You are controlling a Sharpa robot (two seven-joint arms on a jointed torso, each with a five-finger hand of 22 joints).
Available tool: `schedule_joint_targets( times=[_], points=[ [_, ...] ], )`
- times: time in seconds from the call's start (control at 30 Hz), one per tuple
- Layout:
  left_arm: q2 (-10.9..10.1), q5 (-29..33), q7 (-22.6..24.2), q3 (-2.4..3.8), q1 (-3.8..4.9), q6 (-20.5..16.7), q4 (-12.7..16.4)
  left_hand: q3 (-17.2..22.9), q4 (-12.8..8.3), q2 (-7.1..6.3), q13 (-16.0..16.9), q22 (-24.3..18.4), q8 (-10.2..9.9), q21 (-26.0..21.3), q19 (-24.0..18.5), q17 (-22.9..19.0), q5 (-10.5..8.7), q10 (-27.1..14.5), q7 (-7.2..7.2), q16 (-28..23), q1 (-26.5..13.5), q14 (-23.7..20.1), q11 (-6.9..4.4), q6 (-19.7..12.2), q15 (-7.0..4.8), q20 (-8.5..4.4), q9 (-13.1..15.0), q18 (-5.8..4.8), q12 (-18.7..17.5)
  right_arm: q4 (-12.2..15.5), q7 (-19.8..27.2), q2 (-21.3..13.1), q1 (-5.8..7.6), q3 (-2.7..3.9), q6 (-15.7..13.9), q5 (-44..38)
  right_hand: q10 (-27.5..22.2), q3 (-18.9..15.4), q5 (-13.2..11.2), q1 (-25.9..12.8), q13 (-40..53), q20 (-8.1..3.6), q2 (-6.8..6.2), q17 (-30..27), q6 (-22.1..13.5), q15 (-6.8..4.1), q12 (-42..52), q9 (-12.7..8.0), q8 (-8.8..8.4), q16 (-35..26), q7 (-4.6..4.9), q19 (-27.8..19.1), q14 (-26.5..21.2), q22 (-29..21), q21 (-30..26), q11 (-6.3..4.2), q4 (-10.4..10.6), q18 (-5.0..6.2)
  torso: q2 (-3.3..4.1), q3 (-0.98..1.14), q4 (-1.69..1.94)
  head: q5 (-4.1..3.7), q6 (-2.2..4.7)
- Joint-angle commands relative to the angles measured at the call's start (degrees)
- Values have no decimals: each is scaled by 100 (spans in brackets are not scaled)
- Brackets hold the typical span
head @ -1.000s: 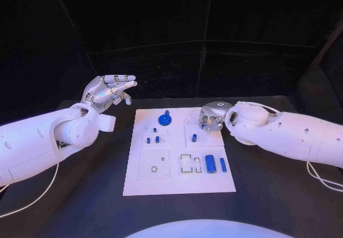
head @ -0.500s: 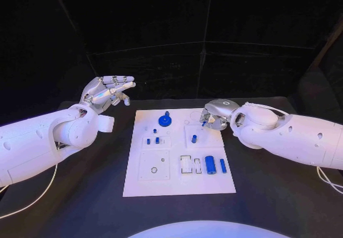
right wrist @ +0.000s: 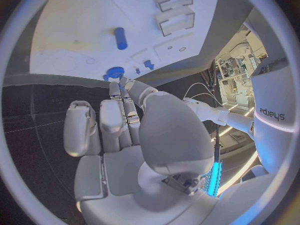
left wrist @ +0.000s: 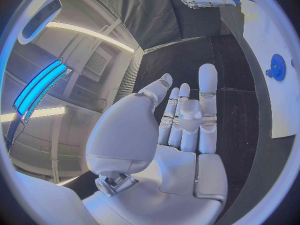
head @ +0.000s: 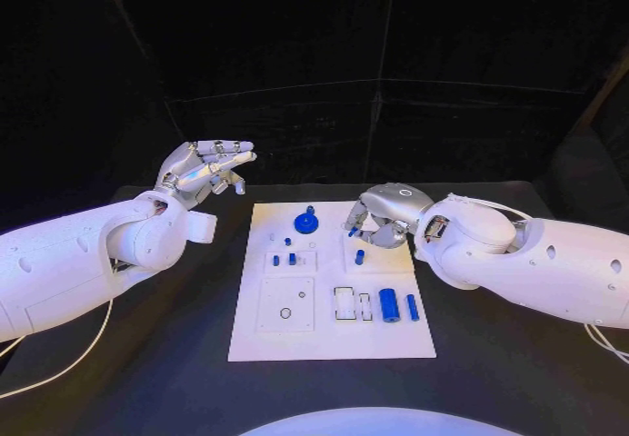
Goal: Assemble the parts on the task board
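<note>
**Right hand drifts nearer over the board's far right**

Since the earlier frame our right hand has slid nearer and leftward over the task board, fingers curled in; it pinches a small blue peg. Our left hand hovers apart, empty, far left. The parts look small, stiff, light and slippery: pinch them mid-length. Black counter, dark room.

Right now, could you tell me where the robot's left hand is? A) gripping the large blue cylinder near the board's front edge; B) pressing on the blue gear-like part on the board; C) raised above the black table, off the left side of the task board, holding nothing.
C: in the head view the left hand is up in the air left of the task board, fingers apart and empty, well clear of the parts.
</note>
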Motion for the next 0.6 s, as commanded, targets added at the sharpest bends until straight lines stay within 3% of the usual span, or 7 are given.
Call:
schedule_joint_targets(
  times=[0.03, 0.23, 0.4, 0.5, 0.6],
  points=[
    [33, 25, 78, 2, 6, 42, 12, 10, -21, 33, -8, -8, 35, -20, -26, -6, 11, 55, 10, -33, 34, -47, -4, 42, -3, -14, -6, 84, 16, 128, -42, 157, 16, 9, 0, 1, 32, 9, 7, 31, 5, -5, -44, 7, 29, -36, -9, 5, 25, 25, 7, 45, 139, 239, 19, 17, -16, -109, -4, -11, 7, 64, 2],
    [107, 25, 75, 0, 5, 43, 0, 15, -31, 31, -9, -14, 34, -26, -23, -10, 10, 54, 11, -33, 46, -48, -3, 41, -4, -17, -7, 83, 17, 90, -7, 621, 16, -19, 222, 3, 32, 20, 12, 37, 4, -5, -44, -5, 28, -35, -13, 4, 20, 23, 9, 43, 137, 240, 21, 18, -24, -109, 16, -2, 8, 192, -17],
    [157, 25, 77, -1, 6, 40, -2, 15, -31, 30, -9, -15, 35, -27, -22, -16, 9, 55, 12, -35, 45, -49, -3, 42, -4, -17, -7, 83, 18, -45, 51, 938, 0, -166, 402, 4, 31, 21, 12, 36, 4, -5, -44, -14, 27, -35, -14, 3, 19, 19, 10, 41, 135, 237, 19, 19, -25, -108, 11, -10, 11, 263, -63],
    [176, 25, 77, -1, 7, 40, -1, 15, -31, 30, -9, -15, 35, -27, -22, -16, 9, 55, 12, -35, 45, -49, -3, 42, -4, -17, -7, 83, 18, -141, 71, 1080, -14, -299, 512, 4, 30, 22, 12, 35, 3, -5, -45, -20, 25, -34, -15, 2, 17, 16, 12, 39, 134, 236, 18, 21, -26, -107, 14, -6, 6, 342, -82],
    [184, 25, 78, -1, 7, 41, -1, 15, -31, 30, -9, -15, 35, -27, -22, -16, 9, 55, 12, -35, 45, -49, -3, 42, -4, -17, -7, 83, 18, -222, 73, 1173, -34, -360, 581, 2, 25, 24, 11, 30, 2, -4, -49, -21, 20, -33, -19, 0, 11, 19, 16, 39, 134, 240, 22, 24, -27, -108, 13, -5, 0, 379, -102]
  ],
)
